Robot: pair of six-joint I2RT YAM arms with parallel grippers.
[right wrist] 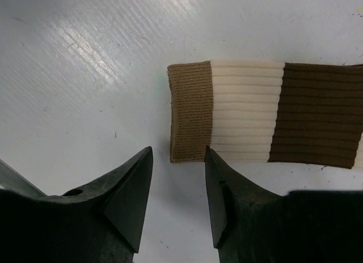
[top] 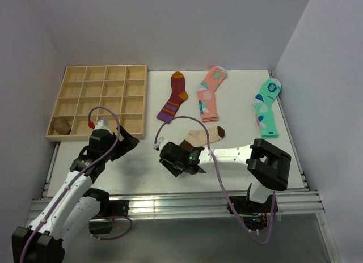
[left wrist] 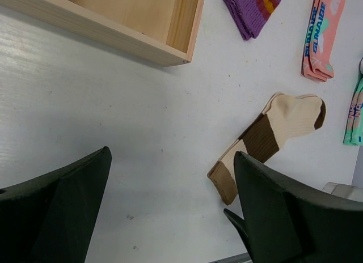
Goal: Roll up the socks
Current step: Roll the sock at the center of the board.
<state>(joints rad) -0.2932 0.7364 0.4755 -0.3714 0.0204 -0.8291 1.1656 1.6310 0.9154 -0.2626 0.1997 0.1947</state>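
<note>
Lying flat on the desk (top: 142, 173), the beige sock (top: 203, 136) had its tan cuff (right wrist: 191, 110) just beside the tips of the right pincer (right wrist: 178, 155), whose jaws stood partly apart and empty, while the left pincer (left wrist: 173, 155) hung wide open and empty above bare desk near the tray (left wrist: 182, 25) corner.

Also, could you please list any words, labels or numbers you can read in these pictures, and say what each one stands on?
"SUNAIBE", as best it reads: blue letters running along the pink sock, in the left wrist view.
Blue print on the mint-green sock: too blurred to read.
Nothing else legible in any view.
</note>
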